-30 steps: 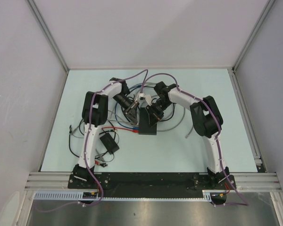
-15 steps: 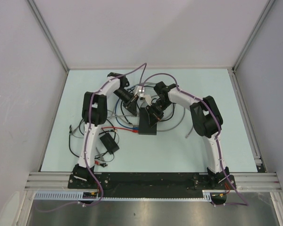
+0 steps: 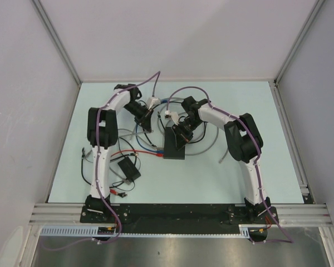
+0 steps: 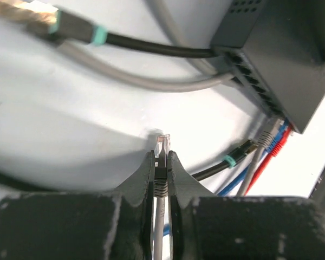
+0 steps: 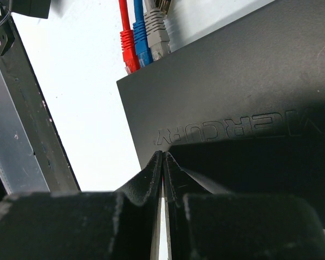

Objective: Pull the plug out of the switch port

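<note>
The switch [image 3: 173, 151] is a flat dark grey box lying mid-table. In the left wrist view its port row [image 4: 255, 82] runs along the narrow edge at upper right. My left gripper [image 4: 161, 157] is shut on the clear plug [image 4: 162, 144] of a grey cable. That plug is out in the open over the table, well apart from the ports. In the top view the left gripper [image 3: 145, 120] sits to the left of and behind the switch. My right gripper [image 5: 163, 157] is shut and empty, its tips resting on the switch's lettered top [image 5: 244, 97].
Red, blue and grey plugs [image 5: 143, 38] remain in ports at one end of the switch. A black cable with teal bands [image 4: 151, 46] and a thick grey cable [image 4: 146, 82] lie beside it. A small black box [image 3: 129, 168] with thin wires sits at front left.
My left arm has swung back and to the left, carrying the grey cable's plug away from the switch. The right gripper has stayed pressed on the switch.
</note>
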### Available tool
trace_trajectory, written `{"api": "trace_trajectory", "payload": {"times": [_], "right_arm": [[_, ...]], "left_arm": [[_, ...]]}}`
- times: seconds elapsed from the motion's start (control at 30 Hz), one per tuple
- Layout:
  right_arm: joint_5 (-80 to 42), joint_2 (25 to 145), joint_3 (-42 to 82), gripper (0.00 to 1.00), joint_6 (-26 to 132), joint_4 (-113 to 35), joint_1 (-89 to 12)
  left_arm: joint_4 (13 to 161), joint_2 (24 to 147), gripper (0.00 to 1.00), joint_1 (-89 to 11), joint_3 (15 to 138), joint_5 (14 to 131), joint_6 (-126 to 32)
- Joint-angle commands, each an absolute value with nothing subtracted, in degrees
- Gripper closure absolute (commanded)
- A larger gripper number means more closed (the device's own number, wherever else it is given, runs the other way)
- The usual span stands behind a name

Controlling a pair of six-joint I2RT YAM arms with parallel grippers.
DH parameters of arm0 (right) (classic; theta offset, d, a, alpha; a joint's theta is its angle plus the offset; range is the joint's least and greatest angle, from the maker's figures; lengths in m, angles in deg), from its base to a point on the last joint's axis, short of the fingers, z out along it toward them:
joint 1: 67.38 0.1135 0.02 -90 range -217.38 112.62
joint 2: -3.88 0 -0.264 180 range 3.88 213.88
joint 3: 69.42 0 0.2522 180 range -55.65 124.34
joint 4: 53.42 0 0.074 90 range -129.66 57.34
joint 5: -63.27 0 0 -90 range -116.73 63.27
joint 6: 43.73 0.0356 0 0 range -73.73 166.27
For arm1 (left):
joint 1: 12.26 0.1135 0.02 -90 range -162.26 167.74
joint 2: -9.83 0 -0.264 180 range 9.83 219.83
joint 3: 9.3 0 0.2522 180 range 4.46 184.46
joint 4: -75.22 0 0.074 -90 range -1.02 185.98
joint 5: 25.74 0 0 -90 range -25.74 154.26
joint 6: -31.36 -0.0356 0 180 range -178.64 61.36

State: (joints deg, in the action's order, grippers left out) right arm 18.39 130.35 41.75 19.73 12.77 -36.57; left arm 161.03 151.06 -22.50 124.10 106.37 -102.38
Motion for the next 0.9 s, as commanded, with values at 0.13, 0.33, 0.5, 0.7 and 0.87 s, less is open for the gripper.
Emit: {"api": "trace_trajectory", "payload": {"times": [0.13,0.33,0.5,0.7,0.87], "right_arm": [[6.1,134.0,40.5,0.92,17.3,9.8,-36.5],[5.8,133.8,40.3,0.92,17.3,9.8,-36.4],[5.4,133.8,40.3,0.87,17.4,9.6,-36.1],[4.4,132.0,41.3,0.67,17.0,10.0,-35.7],[4.7,130.3,39.9,0.61,17.0,10.3,-35.9]], "left_arm": [[149.8,142.3,0.56,-20.7,119.9,113.6,-95.7],[150.4,139.2,0.45,-20.8,118.8,121.1,-93.9],[153.3,138.7,0.45,-22.2,115.3,124.5,-95.9],[151.4,138.0,0.46,-24.8,107.9,125.6,-96.7],[150.4,138.8,0.48,-25.4,104.9,125.7,-96.5]]}}
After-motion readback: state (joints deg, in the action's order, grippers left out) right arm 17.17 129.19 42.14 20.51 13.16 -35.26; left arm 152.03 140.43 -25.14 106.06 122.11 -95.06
